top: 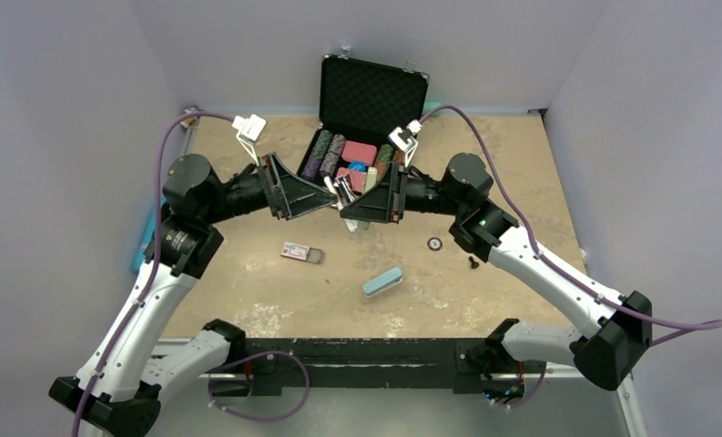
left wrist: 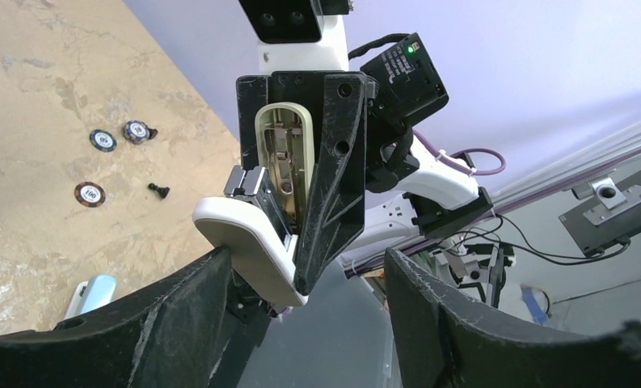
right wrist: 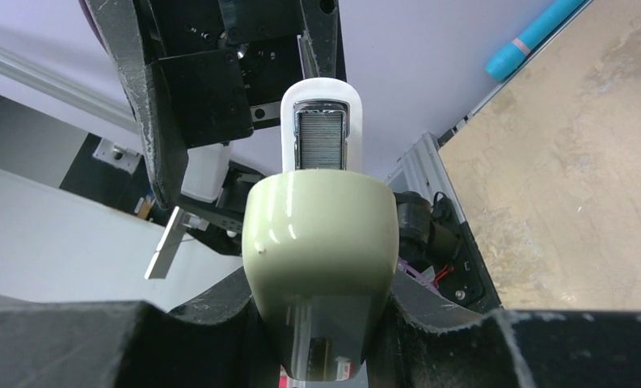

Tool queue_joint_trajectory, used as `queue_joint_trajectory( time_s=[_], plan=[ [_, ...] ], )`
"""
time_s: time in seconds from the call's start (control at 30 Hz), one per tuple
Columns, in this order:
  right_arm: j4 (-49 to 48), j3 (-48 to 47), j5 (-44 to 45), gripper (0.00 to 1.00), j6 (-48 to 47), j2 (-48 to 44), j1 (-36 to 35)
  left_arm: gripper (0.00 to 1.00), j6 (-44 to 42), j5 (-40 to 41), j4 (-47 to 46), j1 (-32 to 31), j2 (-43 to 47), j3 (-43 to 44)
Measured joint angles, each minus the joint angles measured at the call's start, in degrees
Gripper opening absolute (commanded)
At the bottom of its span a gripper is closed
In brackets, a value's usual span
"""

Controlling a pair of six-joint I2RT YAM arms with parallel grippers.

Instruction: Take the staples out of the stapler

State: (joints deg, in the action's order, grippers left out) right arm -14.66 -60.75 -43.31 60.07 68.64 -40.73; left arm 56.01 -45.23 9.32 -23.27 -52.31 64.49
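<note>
Sandy-beige mottled tabletop [top: 521, 164] carries everything, and at its far edge stands an open black hard-shell case [top: 375, 86] with rows of coloured poker chips [top: 325, 150] in its base; above the table, just in front of that case, the two black arms meet nose to nose. From the left wrist camera the left gripper [left wrist: 309, 275] shows its two fingers set wide apart with nothing clamped between them; the white end of the stapler reaches into the gap close to one finger, though I cannot tell whether it touches. From its own wrist camera the right gripper [right wrist: 321, 323] is closed tight around the pale green and white hand stapler [right wrist: 321, 234], pinching the rounded green body on both sides and keeping it lifted clear of the table. That stapler is hinged open; its white arm with a chrome channel points away toward the left gripper. On the table nearer the bases lie a light blue oblong block [top: 382, 282], a small rectangular packet [top: 300, 252], a single round chip [top: 435, 243] and a tiny black piece [top: 473, 262]. Inside the chrome channel sit the staples [right wrist: 322, 139], a silvery-grey ribbed strip filling it.
</note>
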Motion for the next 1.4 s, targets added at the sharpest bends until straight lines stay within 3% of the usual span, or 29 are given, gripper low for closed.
queue_joint_trajectory(
  time_s=[0.17, 0.37, 0.97, 1.23, 1.3, 1.33, 1.4],
  plan=[
    [-0.02, 0.00, 0.04, 0.00, 0.07, 0.00, 0.04, 0.77, -0.26, -0.02, 0.13, 0.00, -0.76, 0.07],
    [-1.27, 0.02, -1.73, 0.00, 0.57, 0.00, -0.61, 0.78, -5.07, 1.66, 6.91, -0.04, -2.89, 2.67],
    [-8.17, 0.79, -4.50, 0.00, 4.26, 4.24, -0.63, 0.63, -4.76, 2.05, 4.92, -0.04, -3.28, 3.02],
    [-11.08, 0.79, -5.31, 0.00, 5.53, 4.35, -0.63, 0.26, -4.09, 1.86, 4.33, 0.00, -4.02, 3.02],
    [-11.28, 0.79, -5.44, 0.00, 5.46, 4.35, -0.63, 0.05, -3.72, 1.81, 4.00, 0.00, -4.11, 3.02],
    [-11.37, 0.79, -5.51, 0.00, 5.49, 4.35, -0.63, 0.00, -3.65, 1.75, 3.93, 0.00, -4.11, 3.02],
    [-11.56, 0.79, -5.51, 0.00, 5.51, 4.35, -0.63, 0.00, -3.52, 1.73, 3.76, 0.00, -4.09, 3.02]
  ],
)
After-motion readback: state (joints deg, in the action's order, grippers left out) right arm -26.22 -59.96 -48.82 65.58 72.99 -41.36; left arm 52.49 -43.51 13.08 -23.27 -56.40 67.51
